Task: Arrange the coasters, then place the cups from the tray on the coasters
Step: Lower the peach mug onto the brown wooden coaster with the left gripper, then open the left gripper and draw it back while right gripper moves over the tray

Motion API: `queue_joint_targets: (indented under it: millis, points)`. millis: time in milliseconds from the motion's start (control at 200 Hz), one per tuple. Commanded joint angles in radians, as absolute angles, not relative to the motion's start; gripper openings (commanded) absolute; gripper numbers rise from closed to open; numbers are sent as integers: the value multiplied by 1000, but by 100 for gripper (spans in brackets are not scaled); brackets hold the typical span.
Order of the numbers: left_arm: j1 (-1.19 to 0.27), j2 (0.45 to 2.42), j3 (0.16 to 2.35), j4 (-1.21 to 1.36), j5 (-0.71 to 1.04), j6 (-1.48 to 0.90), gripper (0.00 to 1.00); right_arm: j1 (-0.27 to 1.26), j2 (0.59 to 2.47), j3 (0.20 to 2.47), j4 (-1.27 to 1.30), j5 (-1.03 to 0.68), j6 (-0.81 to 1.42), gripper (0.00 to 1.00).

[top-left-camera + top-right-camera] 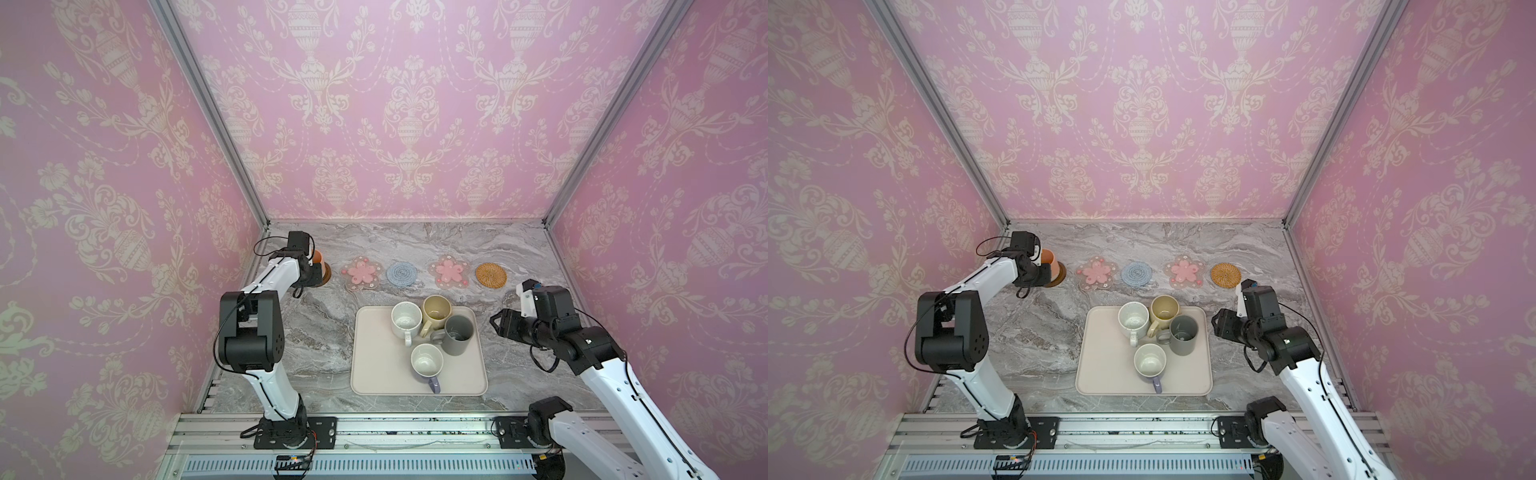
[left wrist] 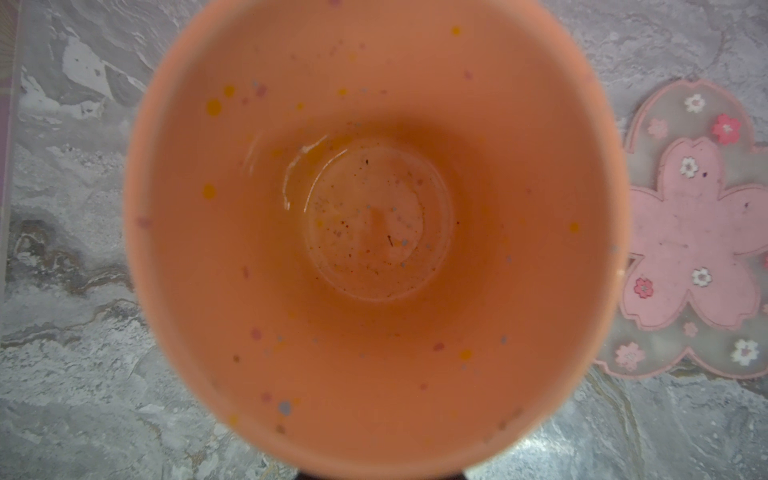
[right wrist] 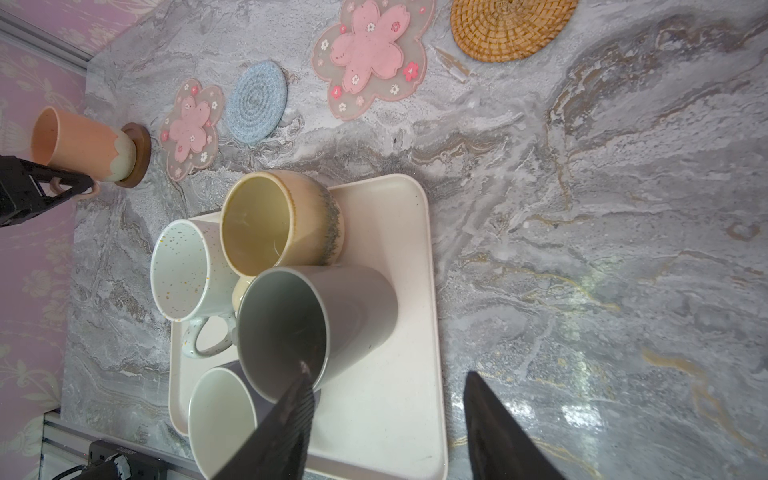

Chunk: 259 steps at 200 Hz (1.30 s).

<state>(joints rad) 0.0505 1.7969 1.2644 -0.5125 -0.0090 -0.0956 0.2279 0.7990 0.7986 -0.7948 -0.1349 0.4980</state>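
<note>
The orange-peach cup [image 1: 318, 257] stands on the dark brown coaster [image 1: 327, 275] at the far left of the coaster row. My left gripper [image 3: 79, 187] is shut on its handle; the left wrist view looks straight down into the cup [image 2: 374, 228]. Along the row lie a pink flower coaster [image 1: 361, 272], the blue crocheted one [image 1: 402, 273], a second pink flower [image 1: 449, 271] and the rattan one [image 1: 491, 274], all bare. On the tray [image 1: 374, 365] stand the speckled white [image 1: 406, 320], beige-yellow [image 1: 436, 309], dark grey [image 1: 458, 334] and lavender [image 1: 427, 361] cups. My right gripper [image 3: 388, 374] hangs open beside the tray's right edge.
The marble tabletop [image 1: 324, 332] is boxed in by pink-patterned walls on three sides, with the left wall close behind the orange-peach cup. A metal rail [image 1: 415, 428] carrying both arm bases runs along the front edge.
</note>
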Motion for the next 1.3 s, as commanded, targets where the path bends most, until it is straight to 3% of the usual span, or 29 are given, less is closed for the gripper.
queue_joint_targets:
  millis: [0,225,666,1051,1291]
  points:
    - [54,1781,1233,-494,36,-123,22,235,779,781,-795,-147,508,60]
    - [54,1766,1208,-501,36,-132,32,235,769,775,-793,-155,514,60]
    - [52,1635,1155,-566,25,-226,40,236,741,774,-808,-160,519,60]
    - [7,1456,1121,-700,18,-285,41,269,705,726,-795,-172,570,58]
    - [-151,1351,1135,-767,-10,-317,38,363,680,725,-829,-111,623,56]
